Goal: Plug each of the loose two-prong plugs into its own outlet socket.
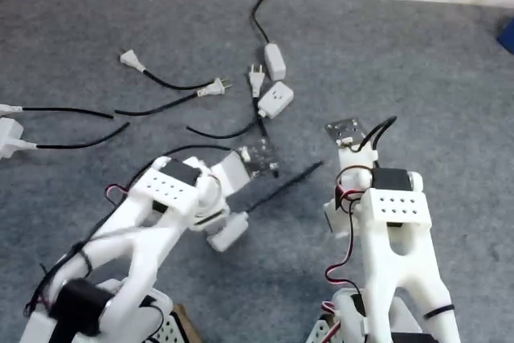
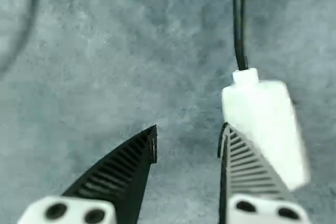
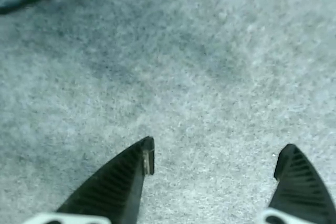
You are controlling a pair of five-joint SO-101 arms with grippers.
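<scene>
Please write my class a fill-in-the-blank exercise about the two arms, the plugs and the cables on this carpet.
1. The left gripper and the right gripper both have their jaws ____.
2. The loose plug lies on a ____ carpet.
3. The cable joined to that plug is ____.
4. In the left wrist view, the block beside the left gripper is ____.
Missing words: open; grey; black; white.

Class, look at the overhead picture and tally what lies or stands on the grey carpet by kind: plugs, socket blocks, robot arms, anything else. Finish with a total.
Loose plugs: 3
Socket blocks: 3
White pieces at the left edge, on cords, kind unclear: 2
Robot arms: 2
Total: 10
</scene>
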